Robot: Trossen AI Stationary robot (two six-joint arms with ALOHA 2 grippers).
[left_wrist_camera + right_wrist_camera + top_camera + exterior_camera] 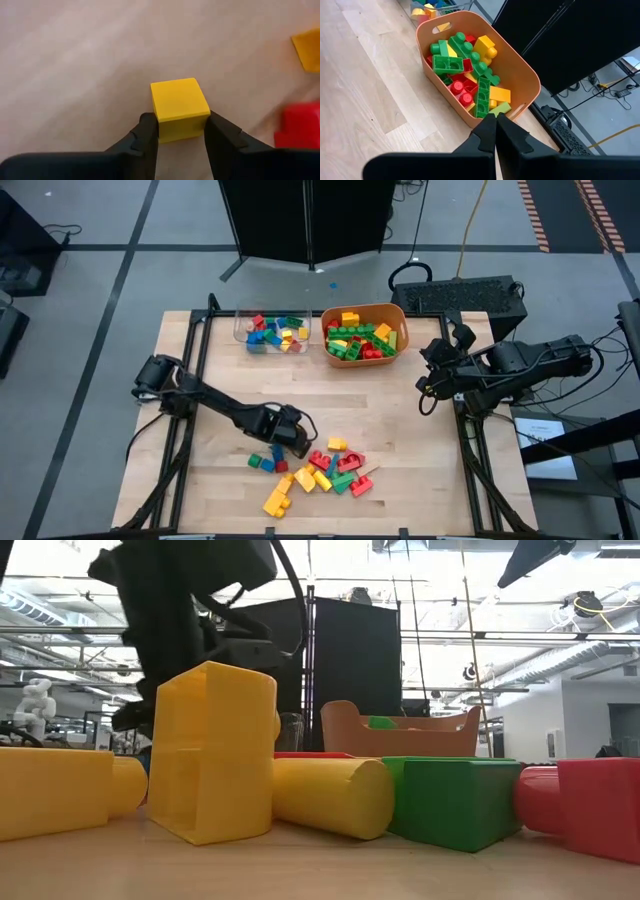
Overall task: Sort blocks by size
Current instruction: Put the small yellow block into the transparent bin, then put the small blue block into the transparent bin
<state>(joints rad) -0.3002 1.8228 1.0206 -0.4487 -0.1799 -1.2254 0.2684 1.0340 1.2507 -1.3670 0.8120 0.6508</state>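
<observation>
The left gripper [181,131] has its fingers pressed against the two side faces of a small yellow cube [180,107], clamped on it just above the wooden table [400,440]; the loose blocks [318,470] lie just beside it. The cube looks light, rigid, smooth-sided and probably slippery, so flat opposite faces are the place to hold. The right gripper [496,131], fingers together, waits near the orange tub [520,75].
</observation>
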